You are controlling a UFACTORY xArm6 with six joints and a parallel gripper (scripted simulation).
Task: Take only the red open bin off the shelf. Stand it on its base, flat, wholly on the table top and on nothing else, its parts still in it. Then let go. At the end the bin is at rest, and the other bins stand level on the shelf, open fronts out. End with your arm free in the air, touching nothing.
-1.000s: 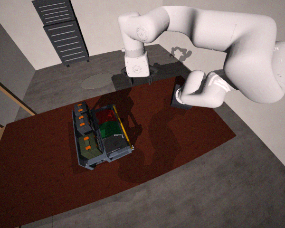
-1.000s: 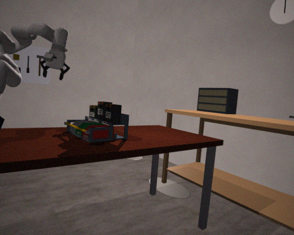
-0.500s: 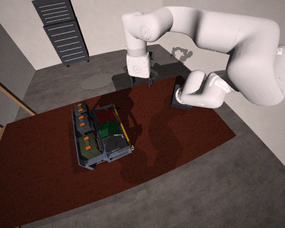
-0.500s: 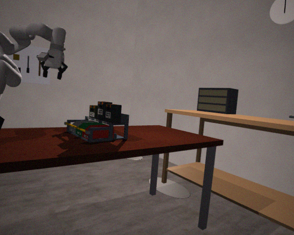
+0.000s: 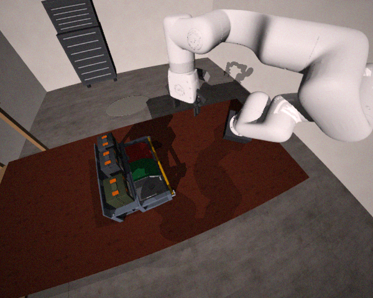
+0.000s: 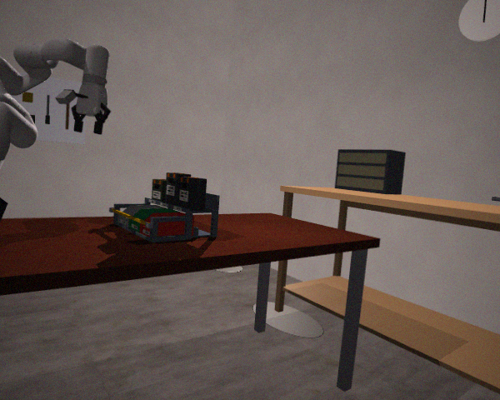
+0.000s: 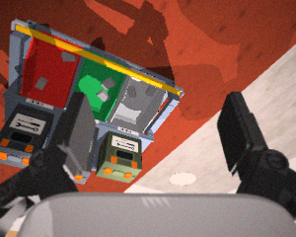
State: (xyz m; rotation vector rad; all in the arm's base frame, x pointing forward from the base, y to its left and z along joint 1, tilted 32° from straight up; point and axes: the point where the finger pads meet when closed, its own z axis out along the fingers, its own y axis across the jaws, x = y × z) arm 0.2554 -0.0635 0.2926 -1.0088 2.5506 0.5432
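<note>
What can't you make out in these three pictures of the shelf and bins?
- Wrist view: a gripper finger hides part of the middle upper box.
- Exterior view: the shelf frame hides part of the red bin.
- Top view: parts in the red bin are lost in shadow.
- Box labels: too small to read.

In the wrist view the gripper [image 7: 158,133] has its left finger [image 7: 79,130] standing in front of part of the green bin [image 7: 91,89] and the middle dark box behind it, and the white wrist housing [image 7: 153,214] cuts off the bottom of the picture. The small grey parts [image 7: 41,84] in the red bin [image 7: 49,69], ahead and left of the gripper, are too small to identify. From above, the white arm [image 5: 308,64] hides only part of its own base [image 5: 231,136] and of the table's [image 5: 244,179] far edge behind the gripper.
</note>
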